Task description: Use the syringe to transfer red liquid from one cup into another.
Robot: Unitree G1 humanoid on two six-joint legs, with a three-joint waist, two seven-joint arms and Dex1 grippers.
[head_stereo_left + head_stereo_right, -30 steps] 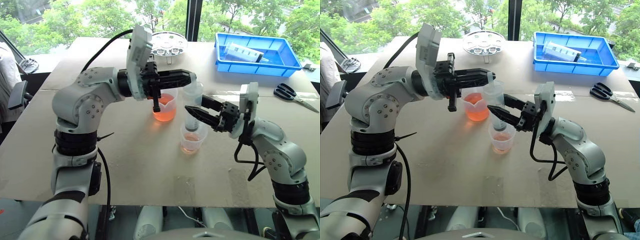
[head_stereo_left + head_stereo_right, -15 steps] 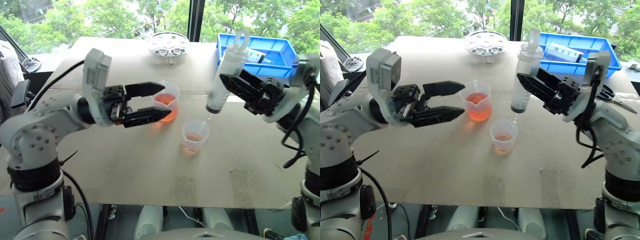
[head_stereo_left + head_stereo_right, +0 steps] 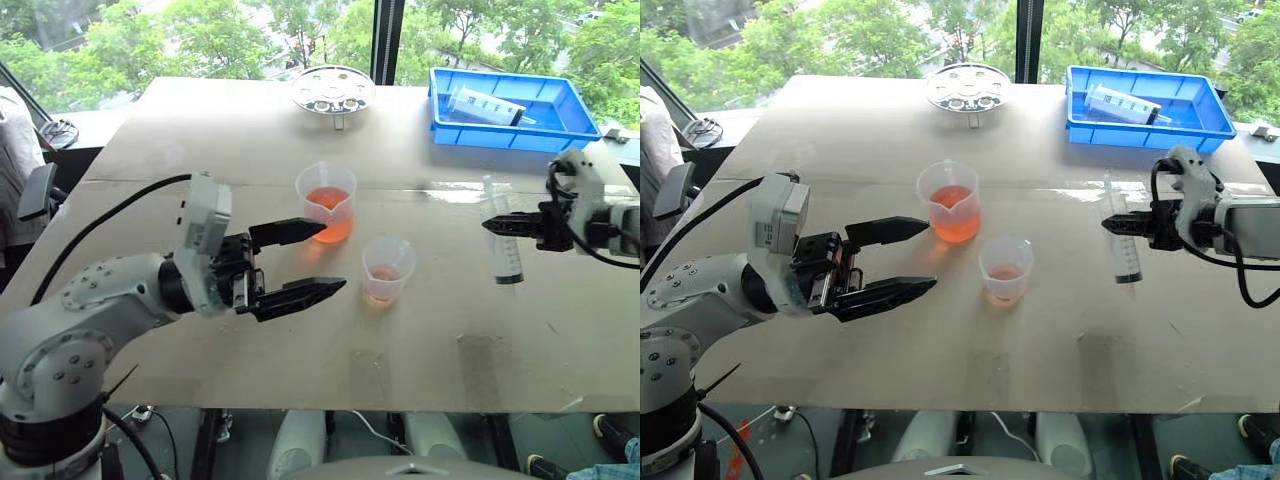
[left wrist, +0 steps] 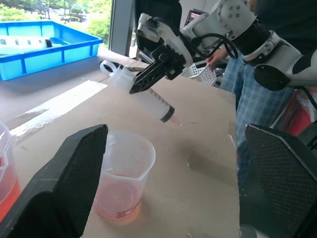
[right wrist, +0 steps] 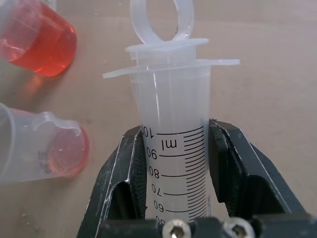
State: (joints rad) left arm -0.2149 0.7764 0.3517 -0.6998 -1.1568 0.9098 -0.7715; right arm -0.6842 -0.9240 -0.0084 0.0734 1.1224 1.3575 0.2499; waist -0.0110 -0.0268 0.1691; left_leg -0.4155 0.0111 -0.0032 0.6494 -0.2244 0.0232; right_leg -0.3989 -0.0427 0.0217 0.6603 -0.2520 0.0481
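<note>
Clear plastic is what most of our task things are made of. We hold the syringe [image 3: 506, 243] in our right gripper [image 3: 528, 227], whose two black fingers are closed on its barrel just under the flange; the plunger is pushed fully in, with its ring end up. The syringe is held at a strong tilt above the brown table [image 3: 300, 340], tip down, at about 3 o'clock from the two cups and well apart from them. Our left gripper [image 3: 315, 260] has its jaws wide open and holds nothing; it points across the table, at about 9 o'clock from the smaller cup [image 3: 386, 270] and near it. The smaller cup stands upright with a shallow layer of red liquid [image 3: 381, 284] at its bottom. The larger beaker [image 3: 327, 202] stands at about 11 o'clock from the smaller cup, near but not touching, with more orange-red liquid inside. At 1 o'clock on the table is a blue tray [image 3: 510, 135] with a packaged syringe [image 3: 487, 104] inside it.
</note>
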